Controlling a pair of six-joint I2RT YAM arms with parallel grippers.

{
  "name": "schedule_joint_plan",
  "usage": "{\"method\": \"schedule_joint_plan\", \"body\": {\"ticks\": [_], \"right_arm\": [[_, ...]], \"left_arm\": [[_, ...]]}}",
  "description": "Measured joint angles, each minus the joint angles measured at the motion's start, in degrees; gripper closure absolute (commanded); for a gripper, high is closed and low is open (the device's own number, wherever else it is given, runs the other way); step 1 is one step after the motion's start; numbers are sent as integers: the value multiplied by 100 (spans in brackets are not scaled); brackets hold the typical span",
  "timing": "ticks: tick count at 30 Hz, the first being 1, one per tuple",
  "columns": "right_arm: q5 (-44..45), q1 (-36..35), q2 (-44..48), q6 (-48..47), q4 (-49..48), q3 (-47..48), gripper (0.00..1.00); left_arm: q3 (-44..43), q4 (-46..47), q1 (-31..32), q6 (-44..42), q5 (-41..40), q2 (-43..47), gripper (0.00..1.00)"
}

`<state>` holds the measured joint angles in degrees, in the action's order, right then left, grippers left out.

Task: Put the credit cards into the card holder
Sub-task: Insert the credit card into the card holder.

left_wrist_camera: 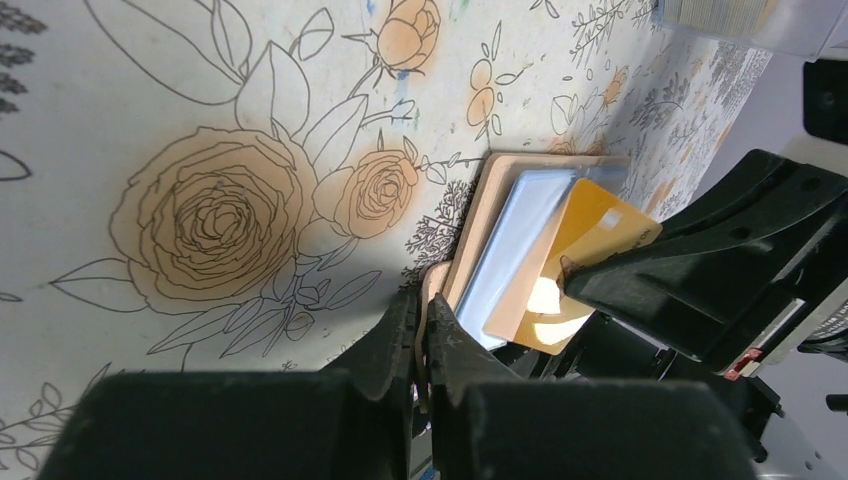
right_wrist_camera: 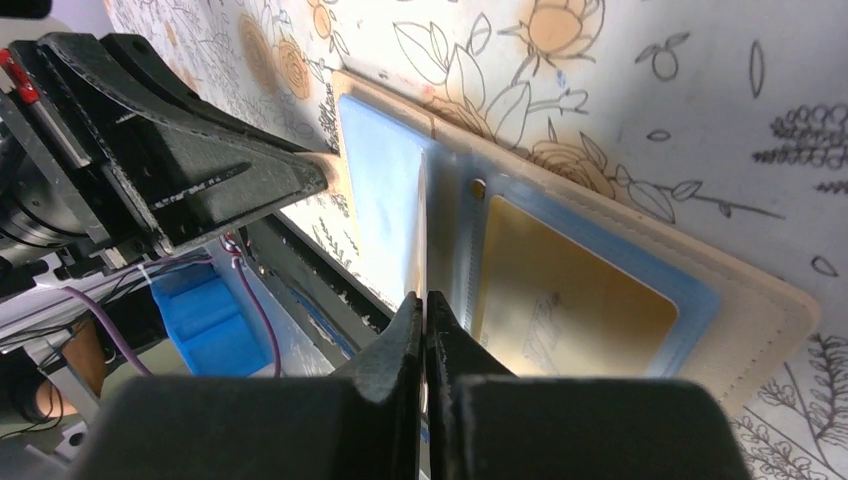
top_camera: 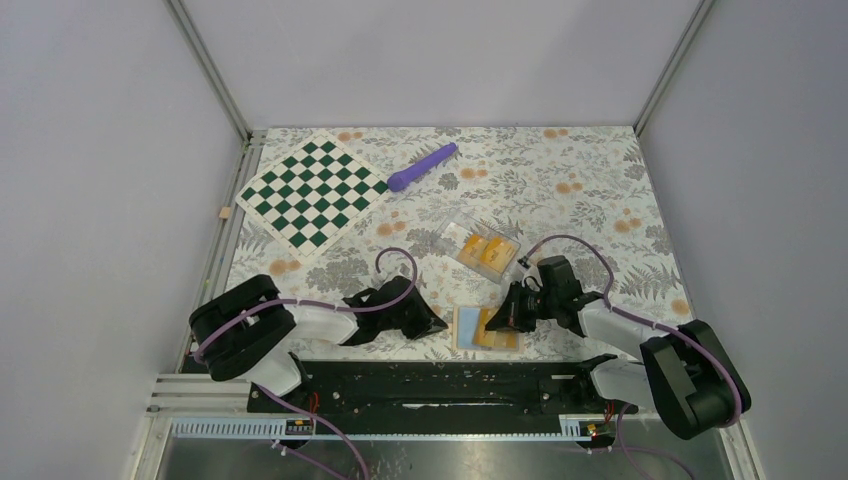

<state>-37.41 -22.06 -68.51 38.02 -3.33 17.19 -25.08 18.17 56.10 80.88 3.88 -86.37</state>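
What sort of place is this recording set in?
Probably a lab robot cell: plain grey walls in metal framing enclose a floral-covered table, with arms bolted to a rail.

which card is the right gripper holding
The credit card slanting over the open card holder; a second card is pocketed, two sit in the clear case.

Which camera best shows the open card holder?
Right wrist: the card holder is large, both blue pockets showing. Left wrist shows one end, slanted; top external shows it small, partly under the right gripper.
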Motion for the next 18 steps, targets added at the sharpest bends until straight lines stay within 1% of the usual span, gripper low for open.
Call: {"method": "schedule_joint_plan", "body": {"ticks": [8, 18], "right_arm": [[-116, -2, 42, 63, 46, -98, 100], [-179, -109, -295, -66, 396, 140, 100]], "left_arm": [[-15, -2, 4, -24, 4, -13, 100], [-343, -245, 4, -313, 46, -197, 100]]}}
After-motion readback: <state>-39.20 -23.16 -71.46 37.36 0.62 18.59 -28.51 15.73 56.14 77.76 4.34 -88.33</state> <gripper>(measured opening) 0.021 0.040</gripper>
